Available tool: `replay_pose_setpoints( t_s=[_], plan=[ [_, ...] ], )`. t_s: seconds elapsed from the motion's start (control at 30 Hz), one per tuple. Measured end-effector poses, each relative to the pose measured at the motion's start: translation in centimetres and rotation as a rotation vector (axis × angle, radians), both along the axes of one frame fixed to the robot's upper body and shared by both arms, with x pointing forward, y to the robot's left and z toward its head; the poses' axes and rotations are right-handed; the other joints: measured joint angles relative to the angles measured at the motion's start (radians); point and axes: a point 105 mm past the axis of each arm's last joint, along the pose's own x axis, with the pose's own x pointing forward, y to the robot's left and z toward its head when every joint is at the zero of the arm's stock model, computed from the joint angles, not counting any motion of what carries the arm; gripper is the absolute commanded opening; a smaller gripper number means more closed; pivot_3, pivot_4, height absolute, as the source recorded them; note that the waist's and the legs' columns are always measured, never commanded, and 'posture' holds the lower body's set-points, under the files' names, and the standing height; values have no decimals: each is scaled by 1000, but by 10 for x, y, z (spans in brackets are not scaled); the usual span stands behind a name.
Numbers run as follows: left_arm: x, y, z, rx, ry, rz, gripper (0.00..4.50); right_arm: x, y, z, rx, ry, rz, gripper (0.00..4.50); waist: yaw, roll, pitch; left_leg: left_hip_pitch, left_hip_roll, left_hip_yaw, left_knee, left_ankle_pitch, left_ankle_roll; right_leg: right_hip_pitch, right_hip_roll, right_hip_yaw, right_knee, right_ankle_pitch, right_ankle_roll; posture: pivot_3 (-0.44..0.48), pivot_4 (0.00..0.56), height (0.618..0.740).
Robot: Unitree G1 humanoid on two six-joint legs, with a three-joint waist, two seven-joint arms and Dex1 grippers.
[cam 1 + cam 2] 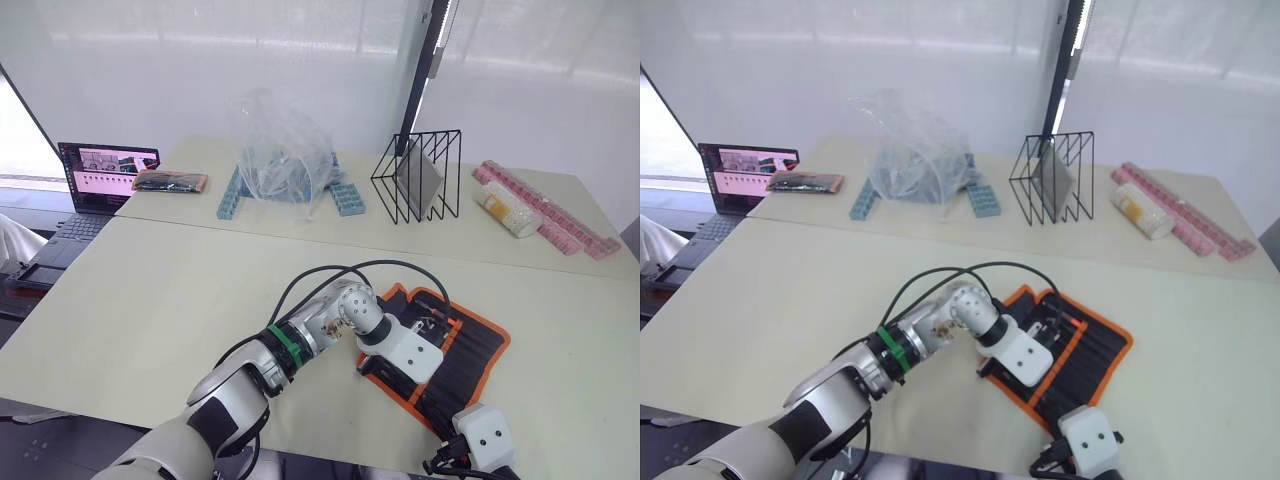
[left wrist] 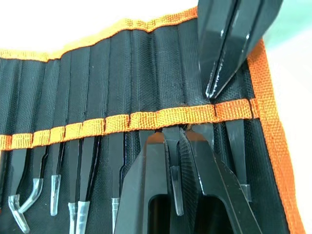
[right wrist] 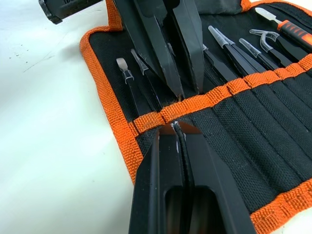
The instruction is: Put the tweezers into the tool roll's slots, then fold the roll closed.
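Two arms work over the tool roll (image 1: pixel 440 355), which lies open on the pale tabletop (image 1: pixel 150 300) near its front edge, with a laptop (image 1: pixel 100 180), a crumpled plastic bag (image 1: pixel 280 150) and a wire rack (image 1: pixel 420 175) well behind it. In the head views the left arm reaches across so that its wrist sits over the roll's left half.

From the left wrist, the left pincer (image 2: pixel 178 146) is closed on one of the tweezers (image 2: pixel 175 190), its end meeting the orange strip (image 2: pixel 146 118) that divides the slots (image 2: pixel 122 63). Other tweezers already sit under the strip, clear caps on their tips. The right pincer (image 2: pixel 222 83) points down at the strip just beside it, its fingers together.

From the right wrist, the right pincer presses on the strip with nothing visibly gripped, facing the left pincer's tips across it.

The step in hand appears to be seating this tweezer. It should go best by keeping the tool parallel to its neighbours and sliding it straight under the strip while the right pincer pins the fabric, so the roll does not bunch or creep.
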Motion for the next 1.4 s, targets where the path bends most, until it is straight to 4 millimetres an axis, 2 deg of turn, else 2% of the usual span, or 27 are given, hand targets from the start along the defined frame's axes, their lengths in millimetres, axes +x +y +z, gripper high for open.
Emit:
replay_pose_setpoints(
  t_s=[0.07,0.13,0.23,0.33,0.43,0.5,0.63,0.73,0.87,1.0,1.1,1.2,1.3,1.4],
  plan=[
    [0,0,0,0,0,2,23,0,0,0,0,0,0,0,0,0,0,0,0,0,0,0,0,0,0,0,0,0,0,0,150,720],
    [1,1,1,-2,1,5,913,0,0,0,0,-1,0,0,0,0,0,0,0,0,0,0,0,0,0,0,0,0,0,0,150,720],
    [5,5,6,-22,1,25,1817,1,1,0,3,-3,5,0,-3,0,0,0,0,0,0,0,0,0,0,0,0,0,0,0,150,720],
    [15,17,16,-34,-3,74,2819,2,4,0,8,-7,14,0,-12,1,-1,0,1,0,0,0,0,-1,1,0,1,0,0,0,150,720],
    [21,35,34,-48,20,109,3821,3,5,0,11,-10,20,0,-21,2,0,0,2,0,0,0,0,-1,2,0,1,0,0,0,150,720],
    [22,42,53,-98,54,133,4468,3,5,0,9,-9,21,0,-22,2,0,0,2,-1,0,0,0,-1,1,0,1,0,-1,0,150,720],
    [14,52,85,-186,134,145,4468,5,4,0,4,-13,28,0,-25,2,-1,1,1,0,0,0,0,0,1,0,1,0,0,0,150,720],
    [15,68,94,-219,171,182,4468,7,5,1,4,-16,39,0,-31,6,-3,2,2,0,0,0,0,0,2,1,1,0,0,0,150,720],
    [32,105,88,-276,227,359,4468,8,3,1,-3,-18,52,0,-30,7,-4,3,2,0,0,0,0,0,2,1,3,0,-1,0,150,720],
    [50,158,70,-324,247,607,4468,9,1,1,-1,-19,58,0,-28,7,-3,3,3,-1,0,0,0,0,2,1,3,0,-1,0,150,720],
    [49,193,55,-345,283,751,4468,9,0,4,11,-22,57,0,-25,7,-3,3,3,0,0,0,0,0,0,1,3,1,-2,0,150,720],
    [38,218,44,-352,322,847,4468,9,-2,5,17,-21,62,0,-23,8,-3,3,2,0,0,0,0,-1,-1,1,3,2,-4,0,150,720],
    [25,235,40,-386,358,918,4500,7,-6,10,11,-9,69,865,-19,9,-2,2,3,0,0,0,0,-1,-2,1,3,2,-4,0,150,720],
    [18,243,49,-465,379,975,4500,8,-13,20,16,-7,52,1900,-17,9,-1,1,3,-1,0,0,0,-2,-2,1,3,3,-6,0,150,720]
  ],
)
